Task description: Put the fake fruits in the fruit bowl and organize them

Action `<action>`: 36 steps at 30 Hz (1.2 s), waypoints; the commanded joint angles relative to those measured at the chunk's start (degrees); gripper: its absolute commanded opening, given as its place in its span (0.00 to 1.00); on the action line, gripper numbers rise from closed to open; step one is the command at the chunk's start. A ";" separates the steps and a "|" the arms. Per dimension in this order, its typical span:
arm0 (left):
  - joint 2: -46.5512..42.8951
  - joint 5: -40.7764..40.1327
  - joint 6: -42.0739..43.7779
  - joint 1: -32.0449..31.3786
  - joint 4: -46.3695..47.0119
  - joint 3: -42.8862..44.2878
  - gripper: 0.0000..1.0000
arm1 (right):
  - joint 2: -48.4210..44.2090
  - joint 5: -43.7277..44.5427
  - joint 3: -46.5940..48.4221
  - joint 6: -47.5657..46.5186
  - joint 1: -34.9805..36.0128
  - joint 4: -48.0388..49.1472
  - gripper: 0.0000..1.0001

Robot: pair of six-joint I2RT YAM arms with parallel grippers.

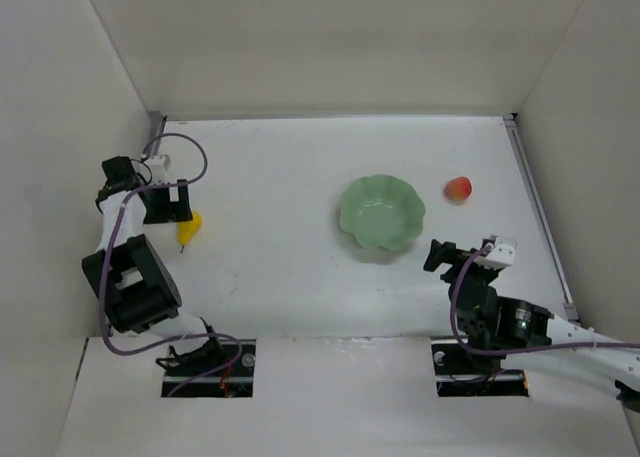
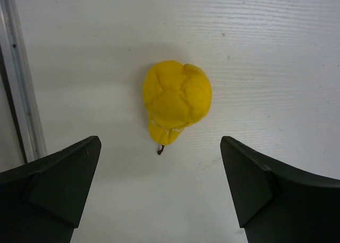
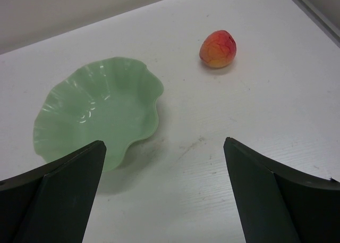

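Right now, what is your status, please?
Left pincer open, facing yellow pear. Right pincer open, empty. Peach beside empty bowl. No obstruction.

White table [image 1: 290, 167], matte, fine grain lines visible close up. Boxed in on three sides by plain white walls: left wall [image 1: 50, 107], far wall [image 1: 330, 37], right wall [image 1: 590, 77]. Metal rail [image 1: 538, 212] runs near-to-far along the table's right edge, at the foot of the right wall. A similar silvery strip [image 2: 18, 78] edges the table in the left wrist view. White front panel [image 1: 340, 397] sits across the near side, with two dark rectangular cut-outs, one left [image 1: 240, 362] and one right [image 1: 445, 362]. Faint grey scuff marks [image 3: 191, 143] on the table surface. Tiny dark speck [image 2: 223, 34] too. Lighting even, soft shadows.
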 commanded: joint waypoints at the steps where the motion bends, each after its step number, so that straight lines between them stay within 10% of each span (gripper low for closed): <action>1: 3.41 1.41 -0.45 -0.09 3.77 -1.10 1.00 | -0.42 0.06 0.11 -0.57 -0.42 2.56 1.00; 12: 9.74 -3.16 1.82 -4.74 4.92 -1.10 0.87 | 3.17 -8.09 3.80 -4.26 -14.19 2.73 1.00; 19: 10.01 -5.45 3.15 -7.56 4.39 -1.45 0.48 | 8.01 -37.44 6.44 -12.87 -33.00 6.34 1.00; 23: 9.31 -8.43 3.32 -8.79 5.44 -1.89 0.16 | 7.23 -42.83 7.58 -13.32 -41.71 7.83 1.00; 27: 5.19 -10.37 2.88 -11.77 6.06 0.12 0.07 | 6.87 -44.76 8.20 -15.07 -47.43 9.76 1.00; 36: 3.22 -16.70 3.41 -47.60 1.67 22.69 0.09 | 23.73 -56.00 14.43 -13.07 -63.16 15.92 1.00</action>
